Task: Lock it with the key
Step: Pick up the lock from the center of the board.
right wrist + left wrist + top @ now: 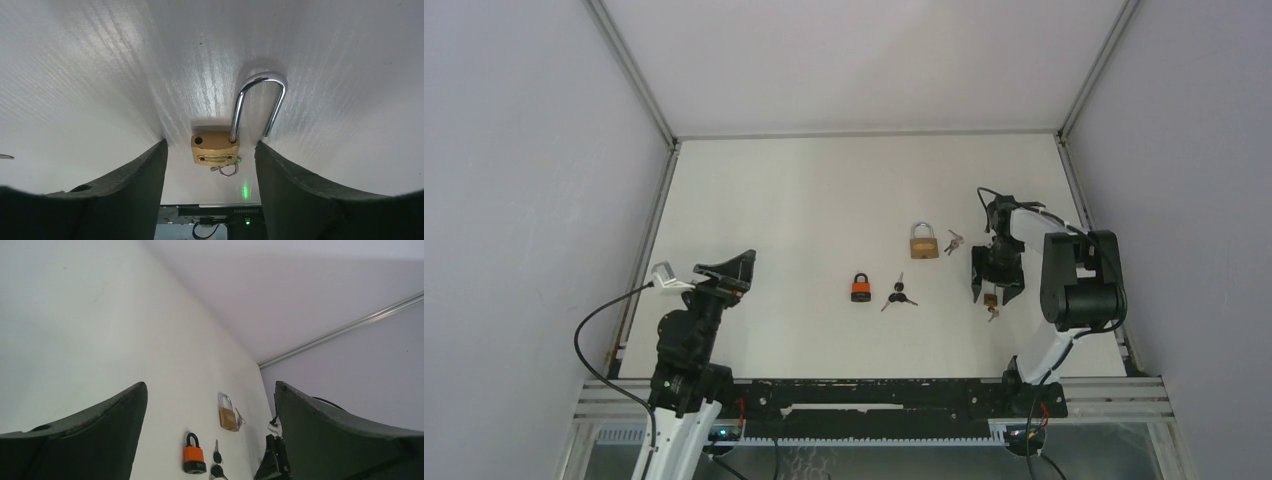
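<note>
Right gripper (996, 290), jaws spread, straddles the small brass padlock (215, 149); its shackle is sprung and its stamp unreadable. Left gripper (211, 385) gapes empty. Three padlocks total: larger brass padlock (924, 242) beside silver keys (953, 241), orange padlock (861, 288) beside black keys (900, 295).

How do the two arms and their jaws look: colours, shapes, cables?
Both arms mix black joint housings with white links: the left arm and the right arm. The jaws are matt black, broad and wedge-shaped, with curved inner edges. A black cable loops beside the left arm, and thin red wires show near the bases. No markings are readable.
</note>
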Controlling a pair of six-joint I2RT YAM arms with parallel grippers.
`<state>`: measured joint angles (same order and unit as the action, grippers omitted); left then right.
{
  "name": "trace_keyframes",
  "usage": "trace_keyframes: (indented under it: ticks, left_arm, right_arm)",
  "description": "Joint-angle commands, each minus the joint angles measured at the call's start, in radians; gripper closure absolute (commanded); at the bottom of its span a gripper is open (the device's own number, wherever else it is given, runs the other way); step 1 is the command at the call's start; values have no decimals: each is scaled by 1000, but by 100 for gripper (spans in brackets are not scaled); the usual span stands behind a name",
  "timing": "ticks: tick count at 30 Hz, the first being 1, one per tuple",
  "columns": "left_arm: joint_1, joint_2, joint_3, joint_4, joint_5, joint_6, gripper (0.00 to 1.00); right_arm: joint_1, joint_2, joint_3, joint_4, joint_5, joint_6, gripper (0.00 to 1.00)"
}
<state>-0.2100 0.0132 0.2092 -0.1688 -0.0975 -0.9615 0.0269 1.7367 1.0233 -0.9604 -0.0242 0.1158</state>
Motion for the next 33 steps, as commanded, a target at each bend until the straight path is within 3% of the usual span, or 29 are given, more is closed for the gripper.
trace_keyframes:
  ticks: [1,4,8,10,13,19,24,26,28,30,33]
  left_arm:
    - [10,8,-18,46,13,-4,1]
    - [9,8,-17,46,11,-1,1]
    - [9,8,-16,46,10,3,2]
    - [9,7,-17,46,10,3,2]
    - [9,8,-15,46,13,3,2]
    - [10,4,-11,51,24,9,2]
    - [9,6,4,87,81,45,8]
    - [9,18,19,144,149,89,12]
    - [8,43,53,238,272,203,19]
    - [7,76,132,279,481,410,24]
    - [7,128,303,105,831,820,24]
  right_arm:
    - [-17,31,13,5,3,-13,32]
    - [-18,43,17,2,10,-13,45]
    - [-18,32,19,2,13,-15,55]
    - [-18,20,19,3,18,-18,69]
    - [0,-10,22,5,47,-23,100]
    - [188,-198,35,60,224,-51,100]
    - [525,-458,26,277,516,-159,100]
    - [668,-549,22,390,520,-267,100]
    - [779,-620,28,481,404,-361,100]
    - [877,-660,44,542,247,-441,100]
    - [1028,-644,90,594,172,-513,100]
